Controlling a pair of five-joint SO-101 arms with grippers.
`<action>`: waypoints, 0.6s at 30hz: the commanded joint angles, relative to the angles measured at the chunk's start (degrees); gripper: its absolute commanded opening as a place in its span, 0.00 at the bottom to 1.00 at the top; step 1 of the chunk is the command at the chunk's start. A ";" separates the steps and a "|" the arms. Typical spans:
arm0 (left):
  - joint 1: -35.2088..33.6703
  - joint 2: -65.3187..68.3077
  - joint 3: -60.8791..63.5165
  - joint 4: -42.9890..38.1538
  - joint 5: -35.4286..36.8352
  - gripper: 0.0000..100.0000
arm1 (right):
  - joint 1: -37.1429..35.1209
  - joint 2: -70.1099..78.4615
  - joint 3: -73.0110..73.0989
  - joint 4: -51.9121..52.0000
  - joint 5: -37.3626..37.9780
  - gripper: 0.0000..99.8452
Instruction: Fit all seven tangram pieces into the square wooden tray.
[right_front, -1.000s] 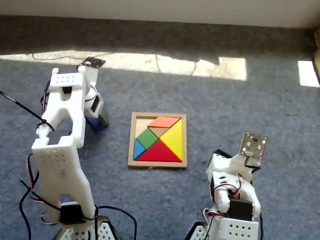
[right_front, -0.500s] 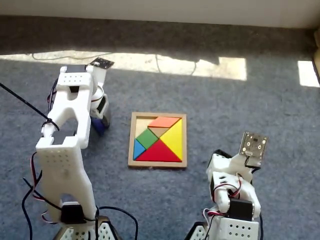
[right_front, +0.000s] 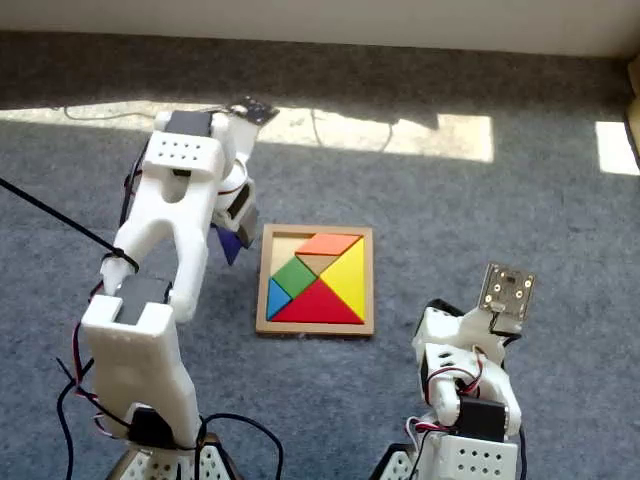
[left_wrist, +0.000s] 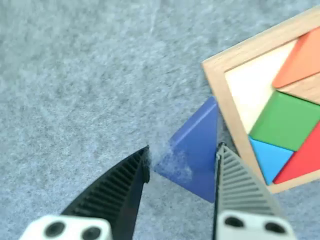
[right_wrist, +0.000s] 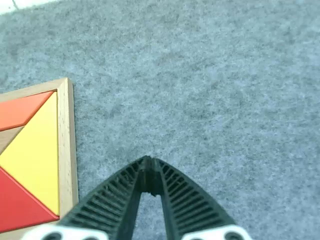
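Note:
The square wooden tray (right_front: 266, 324) lies mid-carpet, holding orange, green, yellow, red, light blue and tan pieces, with a bare patch at its top left corner (left_wrist: 250, 92). A dark blue triangle (left_wrist: 195, 152) is held between the fingers of my left gripper (left_wrist: 182, 152), just outside the tray's left edge (left_wrist: 227, 107). In the high view this blue triangle (right_front: 229, 241) shows beside the tray under the left arm. My right gripper (right_wrist: 149, 172) is shut with nothing in it, over carpet to the right of the tray (right_wrist: 68, 145).
Blue-grey carpet (right_front: 480, 210) surrounds the tray, with a sunlit strip (right_front: 420, 135) along the back. A thin black cable (right_front: 50, 215) runs at the left. The right arm's base (right_front: 465, 400) sits at the front right.
My left arm has carried the dark blue triangle rightward, from well left of the tray up to its left edge. The right arm has stayed still.

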 joint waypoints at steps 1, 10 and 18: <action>5.23 -3.47 -1.36 0.00 -3.87 0.19 | 0.66 0.22 7.87 -1.19 -0.44 0.01; 9.63 -3.38 -1.36 -0.88 -10.90 0.19 | 0.66 0.22 7.87 -1.19 -0.44 0.01; 9.36 -3.38 -1.36 -1.67 -10.73 0.20 | 0.66 0.22 7.87 -1.19 -0.44 0.01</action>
